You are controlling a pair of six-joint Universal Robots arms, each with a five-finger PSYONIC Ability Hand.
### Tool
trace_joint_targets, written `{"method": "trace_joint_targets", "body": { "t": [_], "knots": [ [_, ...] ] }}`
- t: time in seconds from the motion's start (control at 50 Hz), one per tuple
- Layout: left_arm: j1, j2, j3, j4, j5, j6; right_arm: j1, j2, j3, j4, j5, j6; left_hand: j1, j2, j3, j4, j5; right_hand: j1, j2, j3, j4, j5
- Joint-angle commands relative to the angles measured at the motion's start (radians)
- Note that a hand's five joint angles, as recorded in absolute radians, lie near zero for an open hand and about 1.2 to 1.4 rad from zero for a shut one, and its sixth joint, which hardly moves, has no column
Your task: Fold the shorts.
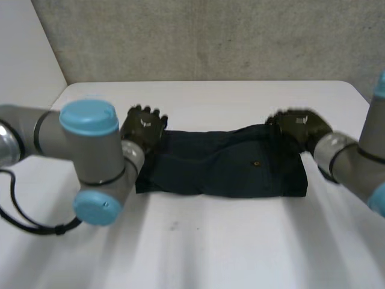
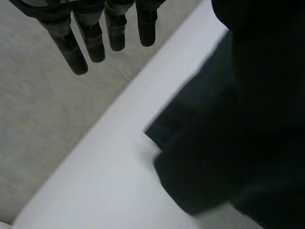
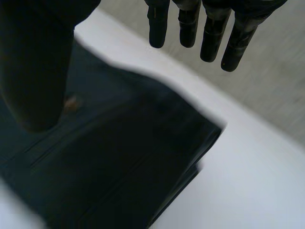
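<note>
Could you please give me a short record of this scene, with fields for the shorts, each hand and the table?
shorts: dark shorts, lying flat across the table, stacked layers visible at the end near the right hand
left hand: left hand at the far corner of the shorts' left end, fingers straight, gripping nothing
right hand: right hand at the far corner of the right end, fingers straight, gripping nothing
table: white table

Bare lab-like space: white table (image 1: 210, 241), grey concrete wall (image 1: 210, 36).
</note>
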Motion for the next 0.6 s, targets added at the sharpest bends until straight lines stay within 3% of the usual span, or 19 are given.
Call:
{"method": "trace_joint_targets", "body": {
  "t": [0.02, 0.2, 0.42, 0.48, 0.58, 0.6],
  "knots": [
    [0.047, -0.005, -0.129, 0.106, 0.022, 0.008, -0.040, 0.002, 0.168, -0.092, -0.058, -0.007, 0.001, -0.004, -0.014, -0.008, -0.024, 0.032, 0.013, 0.029, 0.007, -0.007],
    [0.068, -0.026, -0.143, 0.123, 0.027, 0.008, -0.055, 0.037, 0.243, -0.270, -0.061, -0.020, 0.001, -0.004, -0.014, -0.008, -0.024, 0.167, 0.148, 0.164, 0.142, 0.128],
    [0.053, 0.046, -0.207, 0.120, 0.030, 0.007, -0.060, 0.085, 0.242, -0.340, -0.055, -0.096, -0.005, -0.010, -0.020, -0.013, -0.030, 0.252, 0.233, 0.249, 0.227, 0.213],
    [0.053, 0.087, -0.216, 0.120, 0.030, 0.004, -0.081, 0.088, 0.243, -0.345, -0.044, -0.128, -0.011, -0.016, -0.025, -0.019, -0.036, 0.457, 0.438, 0.454, 0.432, 0.418],
    [0.057, 0.156, -0.230, 0.116, 0.030, 0.001, -0.113, 0.079, 0.237, -0.341, -0.038, -0.142, -0.017, -0.022, -0.031, -0.025, -0.042, 1.189, 1.170, 1.186, 1.164, 1.150],
    [0.059, 0.182, -0.235, 0.116, 0.031, 0.001, -0.113, 0.079, 0.234, -0.339, -0.036, -0.145, -0.020, -0.025, -0.034, -0.028, -0.045, 1.191, 1.171, 1.188, 1.165, 1.152]
  ]
}}
